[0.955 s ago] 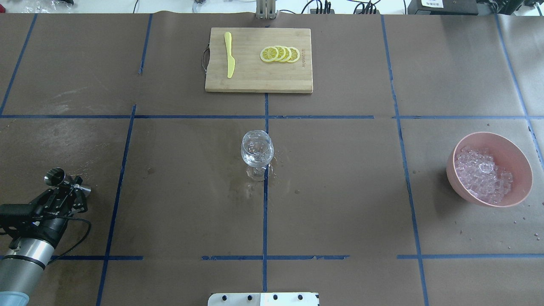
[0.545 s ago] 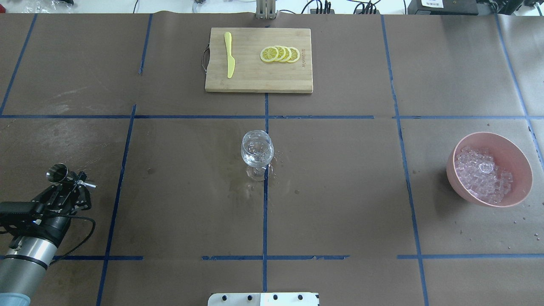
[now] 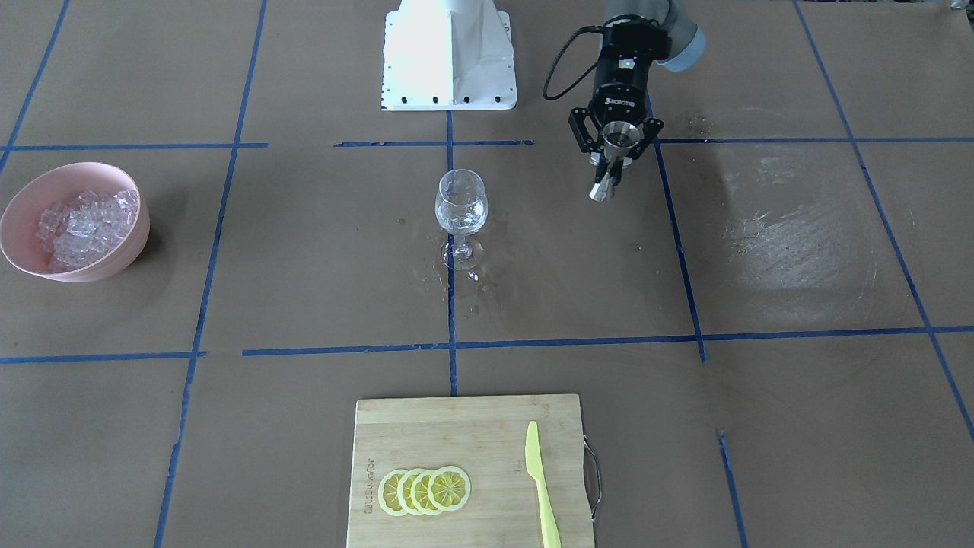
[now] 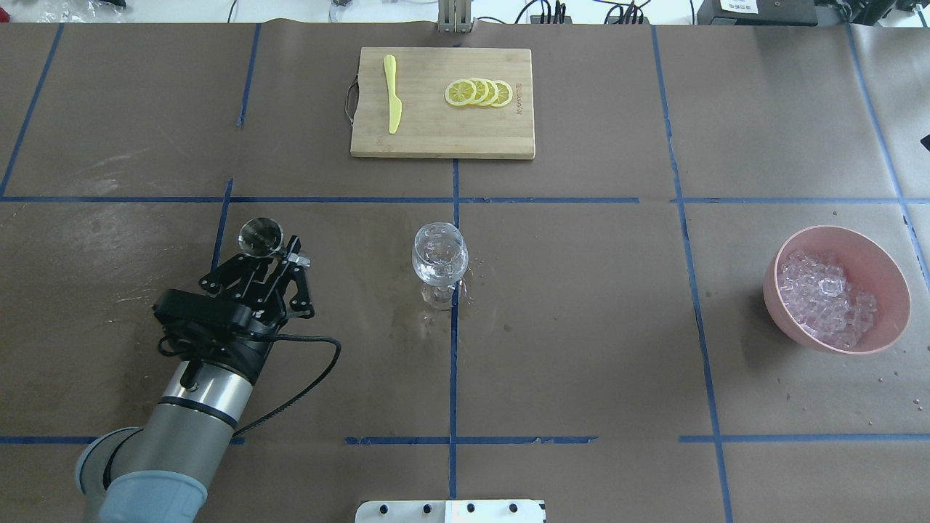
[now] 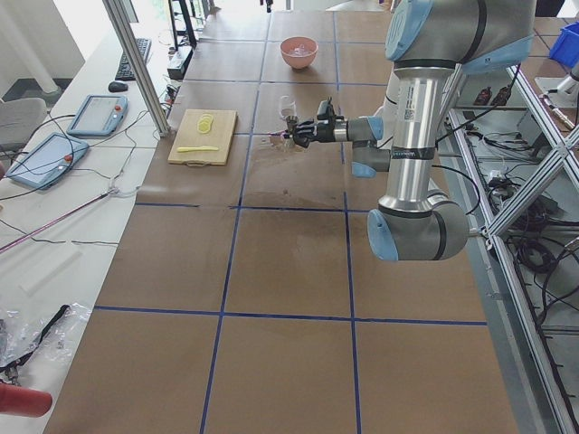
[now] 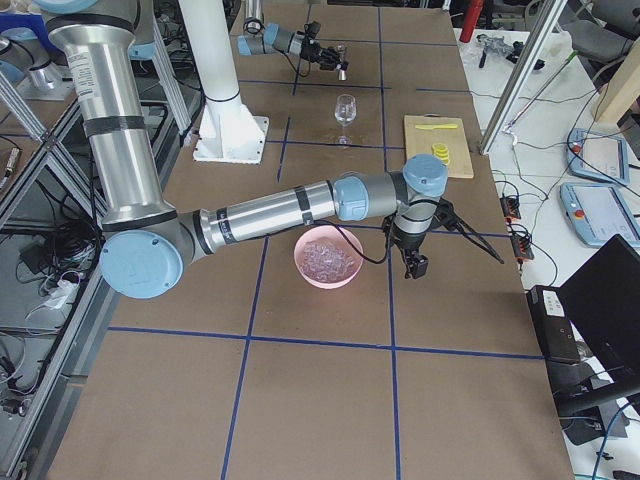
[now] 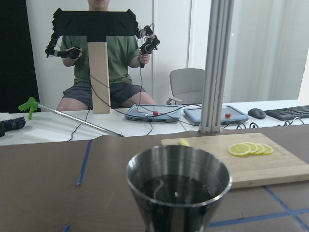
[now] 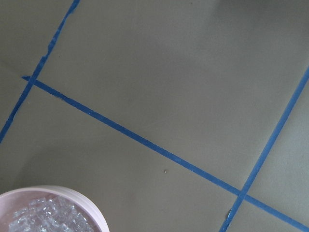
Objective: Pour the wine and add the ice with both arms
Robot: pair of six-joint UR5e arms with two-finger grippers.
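My left gripper is shut on a steel jigger and holds it about upright above the table, left of the wine glass. In the left wrist view the jigger holds clear wine. The front view shows the gripper apart from the glass. The ice lies heaped in a pink bowl at the right. My right gripper shows only in the right side view, beside the bowl; I cannot tell whether it is open. The right wrist view shows the bowl's rim.
A wooden cutting board at the far middle carries lemon slices and a yellow knife. Wet spots surround the glass's foot. The white robot base stands at the near edge.
My left arm has swung from the table's left edge forward and to the right, carrying the jigger closer to the glass. Glass and bowl have not moved.
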